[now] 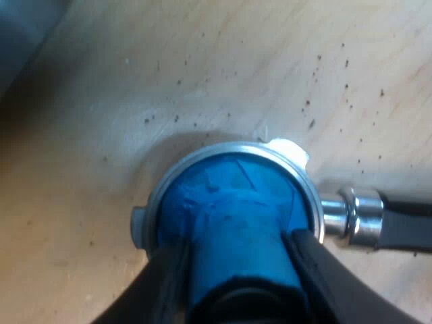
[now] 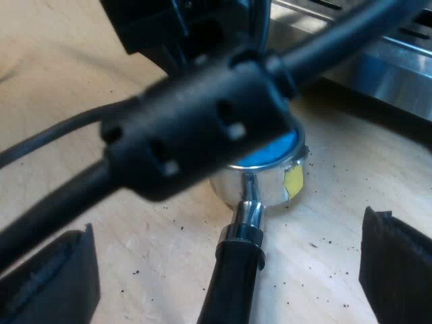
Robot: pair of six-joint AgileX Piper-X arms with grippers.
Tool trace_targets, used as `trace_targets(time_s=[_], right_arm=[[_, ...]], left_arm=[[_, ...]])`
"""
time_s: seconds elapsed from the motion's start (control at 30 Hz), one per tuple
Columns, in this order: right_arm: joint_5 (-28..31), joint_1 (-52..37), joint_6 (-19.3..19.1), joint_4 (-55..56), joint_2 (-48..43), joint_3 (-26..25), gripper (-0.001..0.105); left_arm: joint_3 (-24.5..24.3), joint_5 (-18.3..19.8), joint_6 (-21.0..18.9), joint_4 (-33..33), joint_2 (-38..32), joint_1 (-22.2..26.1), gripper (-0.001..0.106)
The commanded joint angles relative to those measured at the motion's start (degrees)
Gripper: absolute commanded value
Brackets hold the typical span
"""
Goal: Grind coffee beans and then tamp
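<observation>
Tamper (image 1: 229, 216), the blue one, sits base-down in the basket of the metal holder (image 1: 223, 146). Its long axis is upright, along my left wrist camera's line of sight. My left gripper (image 1: 239, 246) is clamped on its blue stem, one black finger on each side.

The holder lies flat on the wooden table (image 1: 202, 61), basket opening up. Its long axis runs along the tabletop from the basket through the chrome neck (image 1: 354, 214) to the dark handle (image 1: 405, 219). In the right wrist view the handle (image 2: 229, 283) points away from the espresso machine (image 2: 378, 61) and toward my right gripper (image 2: 226, 263). Those fingers are spread wide and grip nothing. The handle lies between them, clear of both.

A yellow patch (image 2: 293, 181) sits on the basket's side. I can't make out any writing on it.

Hidden bits: the left arm's dark bulk covers most of the basket from the right wrist, leaving a blue sliver of tamper (image 2: 273, 150). The handle's far end is cut off. The tamper's top is hidden between the left fingers. Coffee specks (image 1: 347, 101) dot the table.
</observation>
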Motion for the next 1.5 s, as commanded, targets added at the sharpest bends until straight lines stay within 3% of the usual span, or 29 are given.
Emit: trace_targets(time_s=[0.03,0.5,0.6,0.8,1.03,1.17,1.4,1.5], right_arm=[[-0.09,0.04,-0.06,-0.48,-0.07,-0.15,0.079],[-0.28,0.04,-1.32,-2.75,-0.18,-0.68,0.079],[-3.22,0.04,-1.4,-2.26,-0.18,-1.98,0.079],[-6.41,0.04,-1.06,3.97,-0.06,-6.01,0.079],[-7.79,0.04,-1.06,5.26,0.05,-8.29,0.079],[-7.87,0.04,-1.06,5.12,1.47,-9.04,0.079],[-9.8,0.04,-1.6,4.28,7.89,-12.53,0.079],[-10.46,0.04,-1.58,4.21,10.71,-13.7,0.079]], left_arm=[[0.36,-0.95,-0.07,0.11,0.65,-0.27,0.0],[0.37,-0.95,-0.07,2.0,-13.56,-0.11,0.0],[0.37,-1.2,0.6,4.71,-17.05,1.39,0.0],[0.97,-2.58,3.09,11.15,-18.01,7.96,0.0],[6.58,-2.69,2.59,11.44,-18.44,17.14,0.0],[10.21,-4.11,1.84,8.06,-18.44,21.81,0.0],[13.24,-4.67,0.88,4.22,-18.44,23.63,0.0],[15.19,-9.75,1.42,3.02,-18.44,23.15,0.0]])
